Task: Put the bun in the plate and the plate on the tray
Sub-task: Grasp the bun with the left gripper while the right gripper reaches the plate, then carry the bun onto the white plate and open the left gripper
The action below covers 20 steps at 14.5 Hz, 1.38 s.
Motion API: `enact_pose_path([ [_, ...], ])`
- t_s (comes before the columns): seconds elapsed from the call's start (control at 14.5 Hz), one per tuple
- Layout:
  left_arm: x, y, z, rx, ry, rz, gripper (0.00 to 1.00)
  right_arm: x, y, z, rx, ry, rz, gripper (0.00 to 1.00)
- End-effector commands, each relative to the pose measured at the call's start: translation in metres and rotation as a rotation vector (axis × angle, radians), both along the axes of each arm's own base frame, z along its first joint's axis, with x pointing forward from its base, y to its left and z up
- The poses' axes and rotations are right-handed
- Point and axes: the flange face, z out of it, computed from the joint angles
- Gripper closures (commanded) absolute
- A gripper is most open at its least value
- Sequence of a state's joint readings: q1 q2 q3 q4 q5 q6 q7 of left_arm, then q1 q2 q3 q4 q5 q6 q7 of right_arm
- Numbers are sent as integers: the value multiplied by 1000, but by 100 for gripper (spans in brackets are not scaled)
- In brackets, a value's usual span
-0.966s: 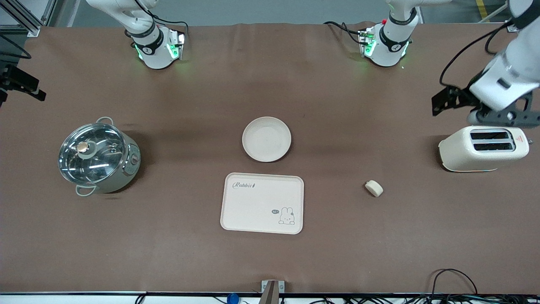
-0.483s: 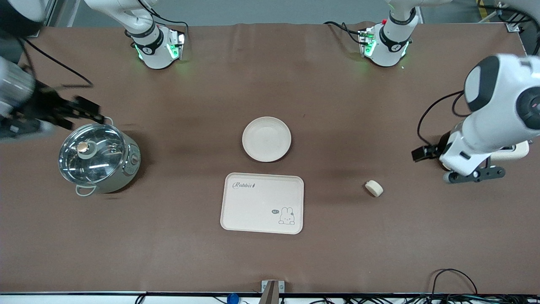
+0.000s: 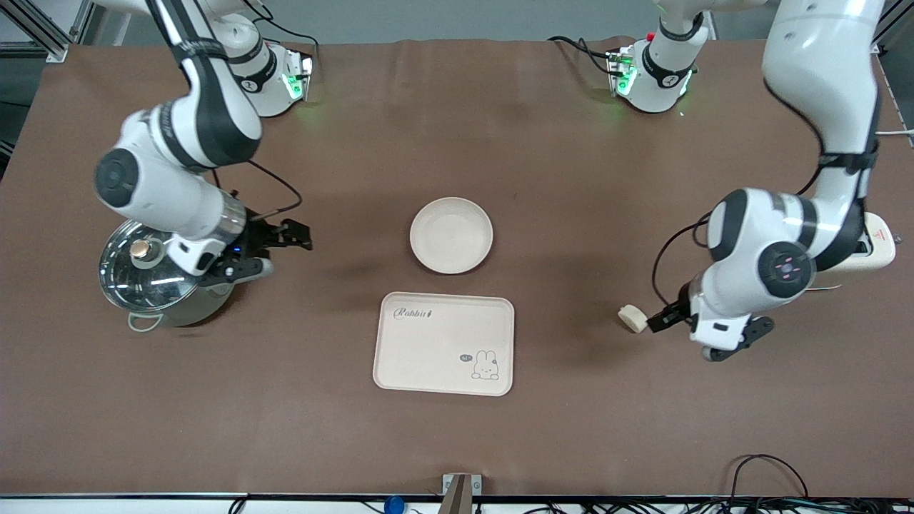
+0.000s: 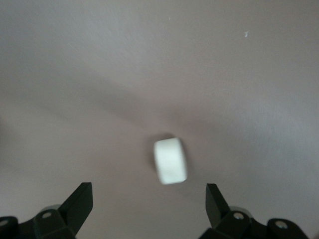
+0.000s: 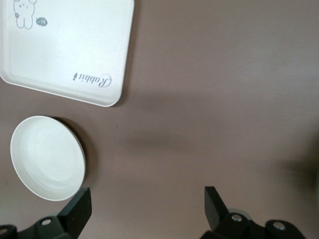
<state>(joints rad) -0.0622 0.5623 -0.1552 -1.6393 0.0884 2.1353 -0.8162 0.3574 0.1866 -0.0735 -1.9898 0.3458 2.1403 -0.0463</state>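
Observation:
The bun [image 3: 633, 318] lies on the brown table, toward the left arm's end from the tray; it also shows in the left wrist view [image 4: 170, 161]. The round plate [image 3: 451, 235] stands empty, farther from the front camera than the Rabbit tray [image 3: 443, 343]. My left gripper [image 3: 732, 337] hangs open over the table just beside the bun, with the bun ahead of its fingertips [image 4: 79, 201]. My right gripper [image 3: 239, 271] is open and empty over the table between the pot and the plate; its wrist view shows the plate [image 5: 47, 158] and the tray [image 5: 70, 45].
A steel pot with a glass lid [image 3: 153, 275] stands toward the right arm's end. A cream toaster [image 3: 880, 248] stands at the left arm's end, mostly hidden by the left arm. Cables lie near both bases.
The left arm swung from above the toaster down to beside the bun. The right arm came in from the table's end and now hangs by the pot.

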Motion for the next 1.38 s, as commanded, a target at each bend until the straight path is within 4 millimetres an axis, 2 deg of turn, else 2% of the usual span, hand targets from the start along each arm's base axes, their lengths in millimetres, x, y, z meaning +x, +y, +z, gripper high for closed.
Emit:
enact_pose_path([
  [0.0, 4, -14, -39, 4, -8, 80, 0, -35, 31, -41, 17, -23, -8, 0],
  [0.21, 0, -24, -80, 1, 12, 108, 1, -52, 53, -72, 32, -25, -25, 0],
  [0.34, -9, -25, -94, 21, 35, 89, 10, -63, 64, -85, 24, -22, -9, 0],
  [0.55, -20, -21, -107, 58, 57, 61, 39, -85, 80, -105, 2, -23, 26, 0],
  [0.69, -19, -25, -105, 57, 52, 76, 63, -97, 93, -118, -2, -8, 41, 0],
  [0.76, -21, -31, -104, 61, 50, 98, 71, -104, 99, -128, 2, -2, 31, 0],
  [0.9, -29, -67, -94, 64, 40, 123, 76, -120, 123, -148, 14, -5, 16, 0],
  [1.1, -55, -155, -65, 45, 25, 198, 76, -135, 143, -169, 14, -15, 3, 0],
  [1.31, -83, -229, -40, -27, 29, 279, 76, -147, 156, -175, 22, -4, -1, 0],
])
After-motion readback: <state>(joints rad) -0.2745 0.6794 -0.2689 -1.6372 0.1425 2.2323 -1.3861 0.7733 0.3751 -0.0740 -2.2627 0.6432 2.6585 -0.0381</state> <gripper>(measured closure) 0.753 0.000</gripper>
